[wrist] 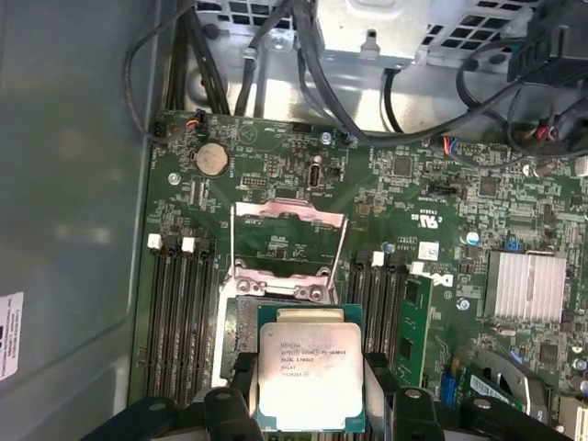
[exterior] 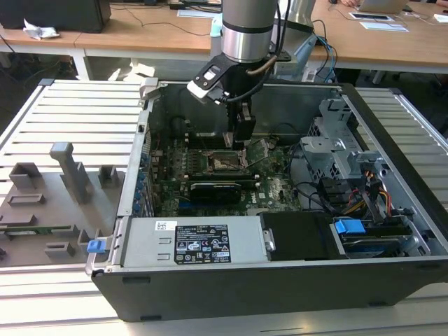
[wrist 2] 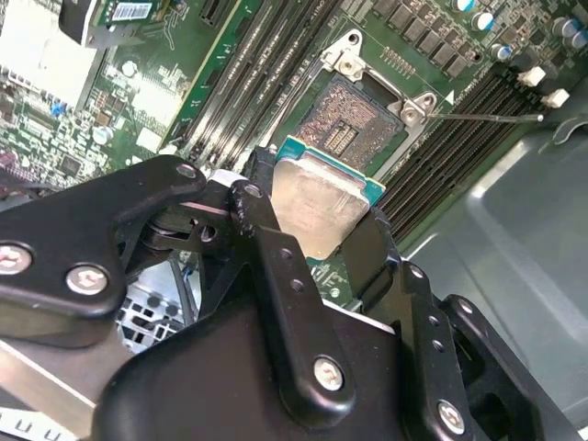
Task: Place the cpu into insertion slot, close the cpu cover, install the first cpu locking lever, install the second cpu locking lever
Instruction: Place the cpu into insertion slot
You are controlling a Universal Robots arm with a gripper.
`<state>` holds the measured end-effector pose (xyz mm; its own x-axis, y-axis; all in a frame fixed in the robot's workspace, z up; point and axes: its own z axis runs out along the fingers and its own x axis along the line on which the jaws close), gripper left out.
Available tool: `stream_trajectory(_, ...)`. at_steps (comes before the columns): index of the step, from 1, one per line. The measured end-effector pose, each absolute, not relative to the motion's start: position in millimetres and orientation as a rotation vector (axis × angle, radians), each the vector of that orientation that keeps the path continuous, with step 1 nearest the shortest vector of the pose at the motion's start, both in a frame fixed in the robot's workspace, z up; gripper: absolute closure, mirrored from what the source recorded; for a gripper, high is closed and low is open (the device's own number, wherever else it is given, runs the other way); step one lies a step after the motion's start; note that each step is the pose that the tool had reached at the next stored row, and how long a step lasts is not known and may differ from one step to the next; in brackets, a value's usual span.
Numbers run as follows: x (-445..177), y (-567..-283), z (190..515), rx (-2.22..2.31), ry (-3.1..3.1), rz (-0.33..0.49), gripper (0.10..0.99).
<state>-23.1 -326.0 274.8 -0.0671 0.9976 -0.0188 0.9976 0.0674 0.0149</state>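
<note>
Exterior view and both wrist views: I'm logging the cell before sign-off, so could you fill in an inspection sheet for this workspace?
Surface: slatted grey metal table carrying the open computer case.
Job's things: the cpu is held close to the open insertion slot, not seated; the cpu cover stands open.
Clutter: grey fixture blocks on the table, at the exterior view's left.
Grippers: gripper is inside the case, jaws shut on the cpu's edges.
Cables: black cables beyond the board; coloured wires by the drive bay.
Surroundings: wooden desks behind, with papers.
</note>
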Motion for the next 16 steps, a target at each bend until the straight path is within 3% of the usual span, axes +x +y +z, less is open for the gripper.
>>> stream_trajectory(16, -22.5, -326.0, 274.7, 2.327, 2.061, -0.022, 0.545)
